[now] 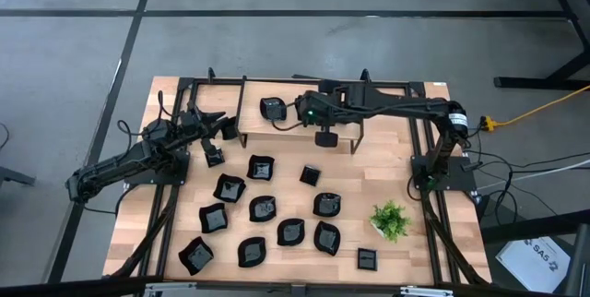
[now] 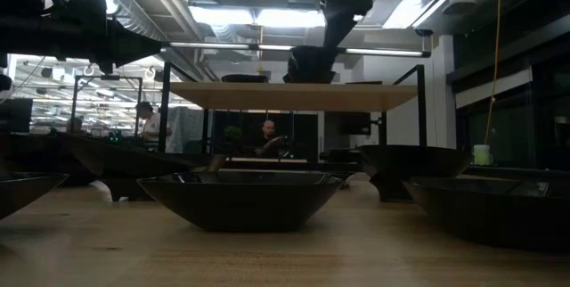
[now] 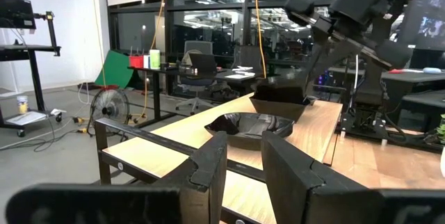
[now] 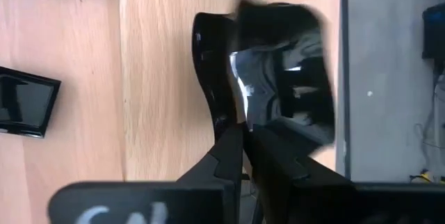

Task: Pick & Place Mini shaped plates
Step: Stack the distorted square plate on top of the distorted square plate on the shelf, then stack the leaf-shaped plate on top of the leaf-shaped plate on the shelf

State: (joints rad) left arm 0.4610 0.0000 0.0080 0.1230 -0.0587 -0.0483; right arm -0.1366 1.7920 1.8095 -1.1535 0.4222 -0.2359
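Right gripper sits on the raised wooden shelf, fingers pinching the rim of a glossy black wavy-edged mini plate. Judgement: light, rigid, slick, chippable; thin rim is the only hold. Second black plate beside it; black frame bars nearby. Left gripper waits off-shelf, fingers parted, empty.

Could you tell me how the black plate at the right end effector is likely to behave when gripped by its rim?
The plate looks glossy, so probably slippery between the right end effector's narrow fingers. It seems rigid, holding its wavy shape. Pinched at one edge, it may tilt.
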